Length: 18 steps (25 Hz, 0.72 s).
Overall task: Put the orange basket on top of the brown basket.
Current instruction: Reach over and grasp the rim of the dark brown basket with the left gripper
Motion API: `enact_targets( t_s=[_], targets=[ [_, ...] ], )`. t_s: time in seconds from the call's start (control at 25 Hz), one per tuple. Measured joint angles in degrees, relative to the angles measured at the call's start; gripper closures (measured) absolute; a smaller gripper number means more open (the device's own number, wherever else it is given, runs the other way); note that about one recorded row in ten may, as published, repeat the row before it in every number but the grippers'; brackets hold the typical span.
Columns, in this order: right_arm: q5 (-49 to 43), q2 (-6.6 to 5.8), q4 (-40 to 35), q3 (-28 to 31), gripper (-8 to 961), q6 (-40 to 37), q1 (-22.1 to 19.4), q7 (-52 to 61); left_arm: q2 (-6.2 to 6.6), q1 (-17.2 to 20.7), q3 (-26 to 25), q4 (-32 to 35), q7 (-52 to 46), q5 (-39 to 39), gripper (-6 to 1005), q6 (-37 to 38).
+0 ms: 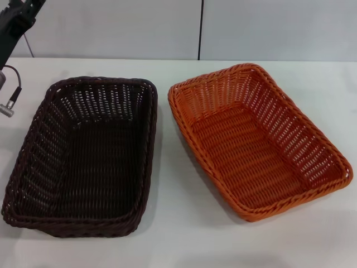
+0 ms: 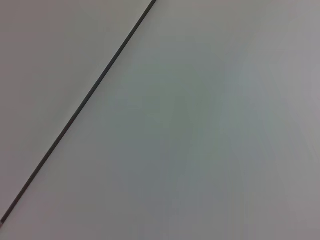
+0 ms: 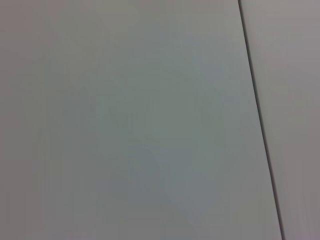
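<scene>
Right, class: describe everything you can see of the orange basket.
The orange basket is a bright orange rectangular tray that looks like woven wicker, with sloping openwork sides, a braided rim and a closely woven floor. It is empty and sits upright, turned at an angle, on the white table, to the right of the brown basket. No gripper touches it.

White table, grey wall panels.

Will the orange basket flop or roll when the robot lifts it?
Probably neither. The orange basket looks like stiff woven wicker with a braided rim, so it should keep its shape. Its openwork sides suggest it is light for its size. It is wide, shallow and flat-bottomed on the table, so it likely won't roll, though lifted by one edge it might tilt.
</scene>
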Motion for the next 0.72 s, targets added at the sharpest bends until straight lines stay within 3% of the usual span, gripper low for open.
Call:
enact_targets(
  t_s=[0.72],
  targets=[
    [5.0, 0.1, 0.5, 0.1, 161, -0.6, 3.5, 0.3, -0.11, 0.8, -3.1, 0.6, 1.1, -0.5, 163, 2.3]
  ],
)
